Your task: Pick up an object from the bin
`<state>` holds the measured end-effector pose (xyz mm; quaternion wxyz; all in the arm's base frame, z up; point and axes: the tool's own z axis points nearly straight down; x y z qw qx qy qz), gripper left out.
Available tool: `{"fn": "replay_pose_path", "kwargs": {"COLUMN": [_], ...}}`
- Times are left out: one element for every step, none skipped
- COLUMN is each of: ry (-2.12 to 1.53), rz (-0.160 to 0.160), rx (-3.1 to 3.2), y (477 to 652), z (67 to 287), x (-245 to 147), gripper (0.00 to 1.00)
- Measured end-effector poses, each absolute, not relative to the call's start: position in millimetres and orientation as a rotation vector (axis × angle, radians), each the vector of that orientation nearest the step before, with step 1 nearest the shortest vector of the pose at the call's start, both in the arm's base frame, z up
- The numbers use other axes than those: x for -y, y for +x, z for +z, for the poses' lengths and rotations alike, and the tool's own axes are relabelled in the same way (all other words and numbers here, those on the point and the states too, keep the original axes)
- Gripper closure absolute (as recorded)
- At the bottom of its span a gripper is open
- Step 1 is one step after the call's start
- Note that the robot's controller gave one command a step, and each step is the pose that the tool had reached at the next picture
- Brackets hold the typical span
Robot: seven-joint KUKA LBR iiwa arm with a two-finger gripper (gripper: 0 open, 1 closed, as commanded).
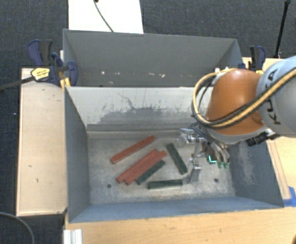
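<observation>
My claw (194,173) hangs in the grey metal bin (138,111), just right of a slanted dark green bar (176,157); wide or narrow, I cannot tell.

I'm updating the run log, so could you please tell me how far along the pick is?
Done: the gripper is down inside the grey metal bin, beside the right end of a dark green flat bar. In hand: nothing visibly lifted; that bar lies on the floor. Left: grasp and lift. The reddish-brown flat bars and two more green bars lie nearby.
</observation>
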<state>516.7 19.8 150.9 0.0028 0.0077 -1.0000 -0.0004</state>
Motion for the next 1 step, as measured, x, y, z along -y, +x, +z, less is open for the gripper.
{"fn": "replay_pose_path", "kwargs": {"ry": [0.064], "rz": [-0.001], "rx": [3.142], "y": [564.9], "z": [66.6], "x": [-30.0], "gripper": [0.00]}}
